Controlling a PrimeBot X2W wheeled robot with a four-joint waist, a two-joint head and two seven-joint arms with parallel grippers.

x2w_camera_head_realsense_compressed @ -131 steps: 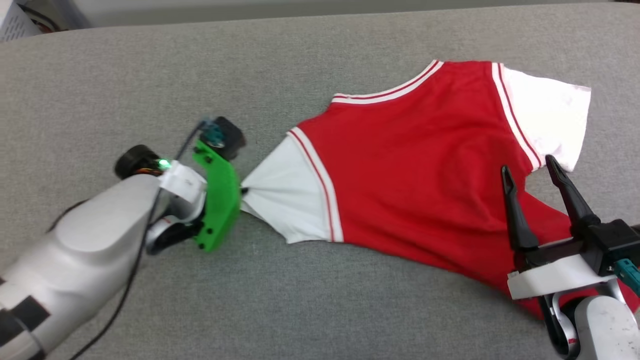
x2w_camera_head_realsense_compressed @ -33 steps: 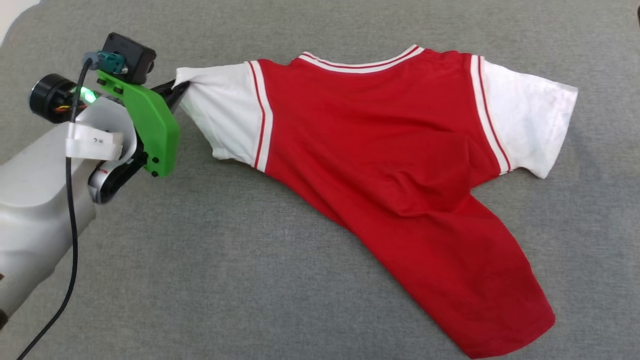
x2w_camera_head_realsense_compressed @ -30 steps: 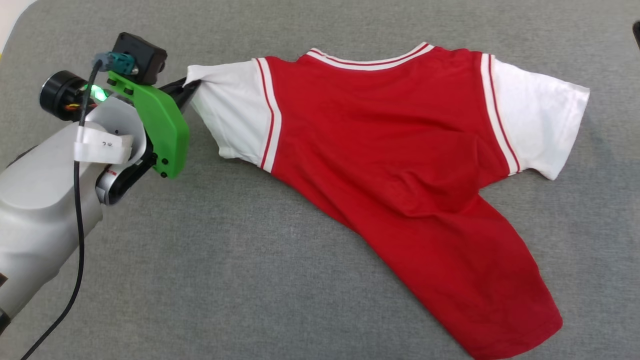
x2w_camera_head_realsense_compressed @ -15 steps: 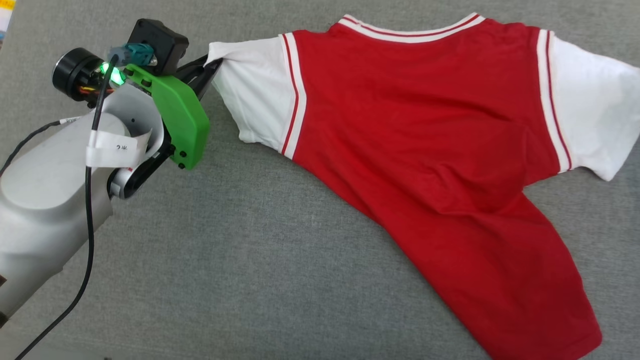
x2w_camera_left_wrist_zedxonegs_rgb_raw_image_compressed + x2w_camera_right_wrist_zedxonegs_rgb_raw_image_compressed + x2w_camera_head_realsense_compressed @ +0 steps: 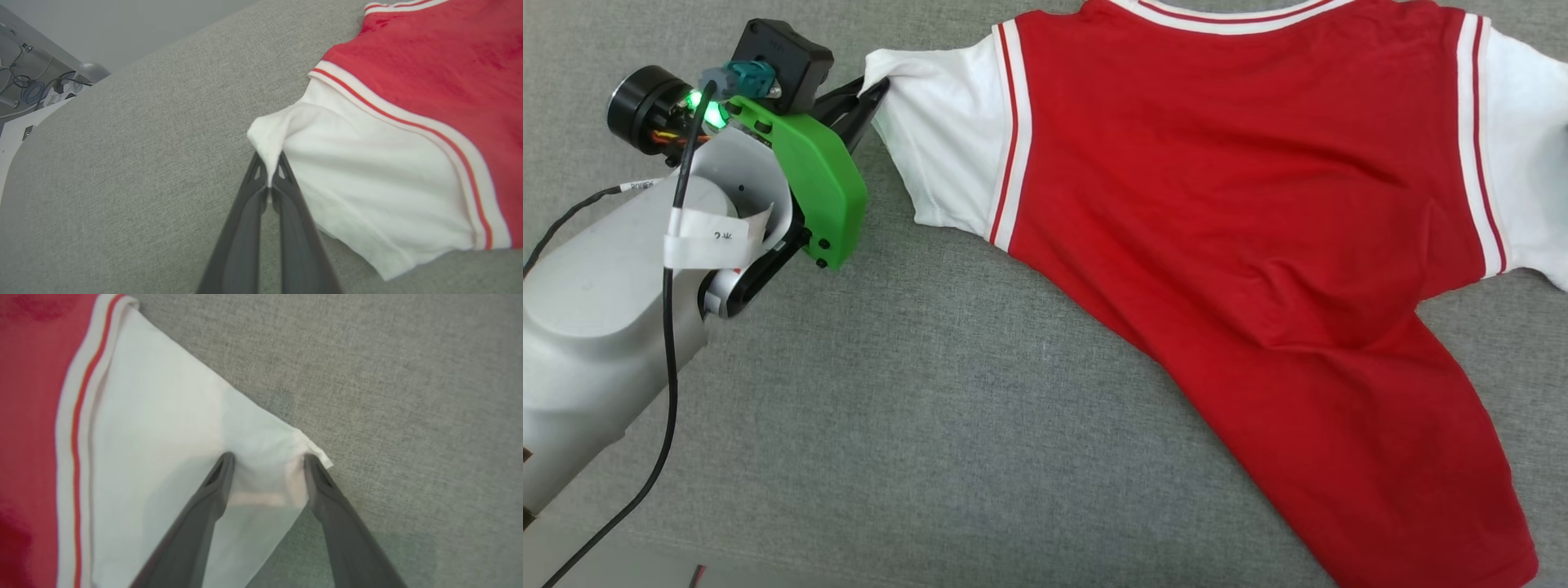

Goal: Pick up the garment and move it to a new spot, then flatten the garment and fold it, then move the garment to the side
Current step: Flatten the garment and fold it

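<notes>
Across the right part of the grey cloth-covered surface (image 5: 915, 425) lay the garment (image 5: 1241, 204), a red T-shirt with white sleeves and red-and-white striped trim, plain red side up. Its collar pointed toward the far edge. The body ran slantwise toward the near right, with soft creases across its middle. The hem end passed out of the head view at the lower right.

The left gripper (image 5: 878, 86) was closed tight on the cuff corner of the sleeve on the robot's left. The left wrist view showed a tuck of white cloth caught between the two dark fingertips (image 5: 255, 179). The sleeve was drawn into a small peak at that spot, and the rest of it lay on the surface. A green bracket (image 5: 821, 188) sat on that wrist, and a black cable (image 5: 670, 327) trailed down along the pale forearm toward the near edge.

The right gripper (image 5: 267, 461) stood with its jaws wide apart over the other white sleeve. One tip was above the cloth and the other was at the sleeve's outer corner, just beside the bare grey surface. It had hold of nothing. Whether the tips pressed on the cloth could not be told.
</notes>
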